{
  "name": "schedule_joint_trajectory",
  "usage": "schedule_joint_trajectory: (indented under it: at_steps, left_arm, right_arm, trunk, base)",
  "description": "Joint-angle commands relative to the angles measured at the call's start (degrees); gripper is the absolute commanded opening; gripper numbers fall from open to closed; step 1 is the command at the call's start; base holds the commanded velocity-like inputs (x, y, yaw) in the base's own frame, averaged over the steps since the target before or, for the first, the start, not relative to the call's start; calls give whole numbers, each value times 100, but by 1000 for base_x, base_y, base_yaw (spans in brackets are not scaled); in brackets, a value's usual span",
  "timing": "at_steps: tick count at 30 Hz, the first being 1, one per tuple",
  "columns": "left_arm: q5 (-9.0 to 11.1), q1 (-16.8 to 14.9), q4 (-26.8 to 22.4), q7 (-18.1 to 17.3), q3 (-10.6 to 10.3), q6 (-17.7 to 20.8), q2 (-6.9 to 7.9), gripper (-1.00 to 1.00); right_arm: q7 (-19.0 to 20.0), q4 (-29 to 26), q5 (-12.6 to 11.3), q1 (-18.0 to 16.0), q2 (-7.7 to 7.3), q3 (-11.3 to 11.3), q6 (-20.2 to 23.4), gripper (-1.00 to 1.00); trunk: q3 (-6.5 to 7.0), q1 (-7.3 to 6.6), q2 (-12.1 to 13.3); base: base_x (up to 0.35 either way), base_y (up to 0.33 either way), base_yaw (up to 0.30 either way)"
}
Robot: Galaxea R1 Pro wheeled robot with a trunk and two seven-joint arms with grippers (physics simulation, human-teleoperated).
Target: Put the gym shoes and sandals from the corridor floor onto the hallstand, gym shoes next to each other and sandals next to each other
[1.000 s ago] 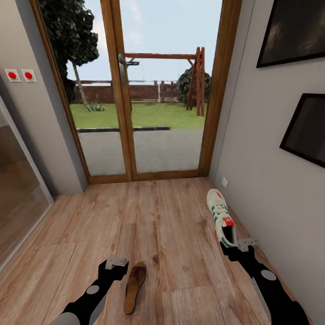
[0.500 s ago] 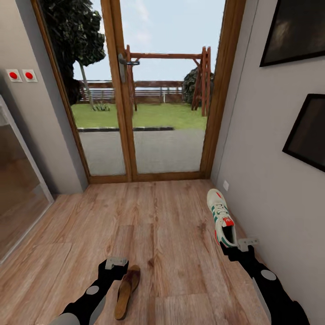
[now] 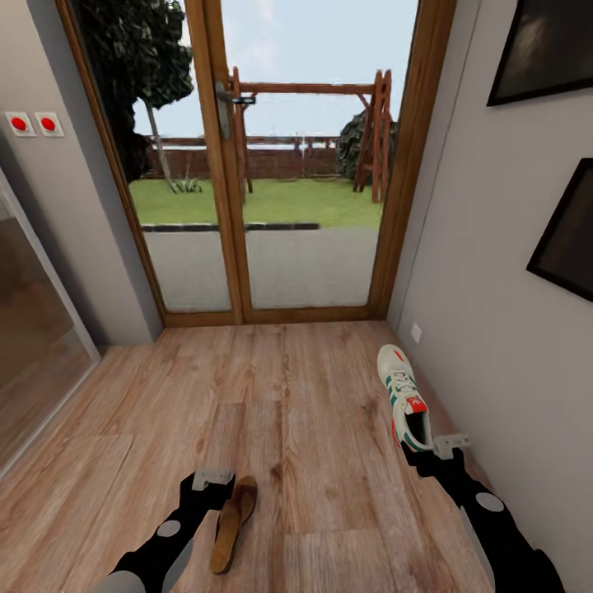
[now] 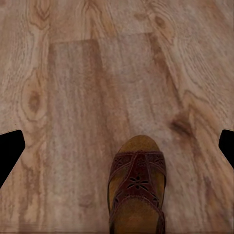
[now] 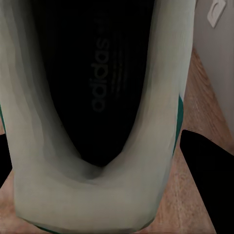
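Gym shoe (image 3: 403,395), white with green stripes and a red-orange tongue, is held in the head view by the right gripper, off the corridor floor (image 3: 313,395), close to the right-hand wall, toe toward the glazed wooden door (image 3: 247,165) and well short of it. The right gripper (image 3: 424,455) is at the shoe's heel, away from the door. A brown sandal (image 3: 231,520) lies farther from the door than the shoe and well apart from it, toe tilted toward the door. The left gripper (image 3: 212,486) is just beside the sandal's toe end. Two dark framed pictures (image 3: 568,239) hang on the right-hand wall and two red buttons (image 3: 33,124) on the left one.

In the left wrist view the sandal (image 4: 137,192) points its open toe and cut-out straps away from the camera on the wood planks. The two dark fingertips (image 4: 9,151) stand wide apart, one on either side of it, touching nothing.

In the right wrist view the gym shoe (image 5: 97,185) shows its dark opening with lettering on the insole. One dark fingertip (image 5: 204,170) lies against the shoe's side; the gripper is holding it.
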Motion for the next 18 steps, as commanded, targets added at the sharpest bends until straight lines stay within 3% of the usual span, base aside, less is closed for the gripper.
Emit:
schedule_joint_trajectory:
  at_steps: [1, 18]
  left_arm:
    - [-44, -3, 4, -30, 51, -17, -2, 100]
    - [-44, -3, 10, -31, 72, -16, 32, 100]
  right_arm:
    - [36, 0, 56, -4, 3, -23, -17, -100]
    - [36, -6, 56, -4, 1, -23, -15, -100]
  trunk:
    - [-28, 1, -4]
    - [-404, 45, -26]
  base:
    - [0, 0, 0]
    - [0, 0, 0]
